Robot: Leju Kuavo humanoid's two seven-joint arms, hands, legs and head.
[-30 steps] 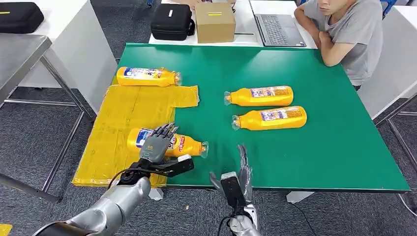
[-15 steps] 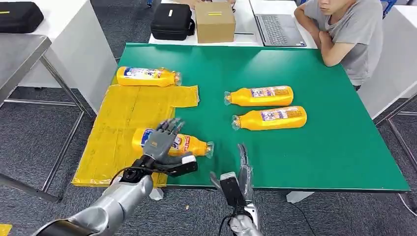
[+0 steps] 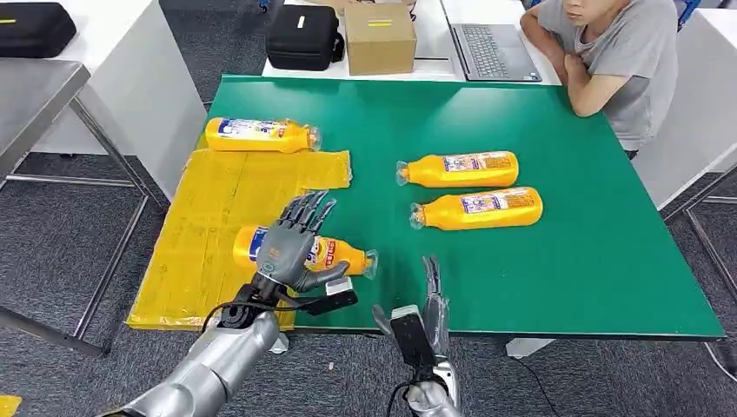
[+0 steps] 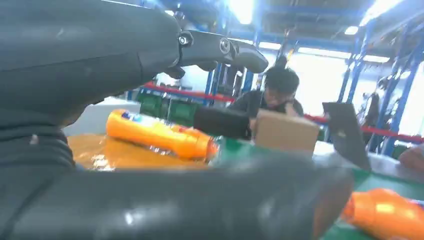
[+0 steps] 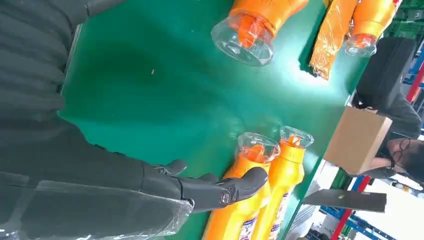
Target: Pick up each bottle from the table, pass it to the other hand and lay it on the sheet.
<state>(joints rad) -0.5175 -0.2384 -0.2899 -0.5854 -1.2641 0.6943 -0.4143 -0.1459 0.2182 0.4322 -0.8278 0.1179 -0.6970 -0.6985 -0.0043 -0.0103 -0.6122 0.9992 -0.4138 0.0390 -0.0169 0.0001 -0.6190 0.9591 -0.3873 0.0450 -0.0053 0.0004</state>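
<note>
A yellow bottle (image 3: 335, 254) lies half on the yellow sheet (image 3: 217, 204), its clear cap pointing right onto the green table (image 3: 565, 261). My left hand (image 3: 294, 241) hovers just over its label end with fingers spread, holding nothing. My right hand (image 3: 431, 294) stands at the table's near edge with straight fingers (image 5: 220, 191), also holding nothing. A second bottle (image 3: 261, 135) lies along the sheet's far edge. Two more bottles (image 3: 458, 168) (image 3: 478, 208) lie side by side on the bare table to the right, caps towards the sheet.
A person (image 3: 608, 61) sits at the table's far right corner with arms folded on it. Behind the table stand a cardboard box (image 3: 380, 39), a black case (image 3: 304, 39) and a laptop (image 3: 491, 52). A metal table (image 3: 35, 95) stands at the left.
My left hand has let go of the near bottle, lifted off it and spread its fingers. The bottle slid slightly right. My right hand has not moved.
</note>
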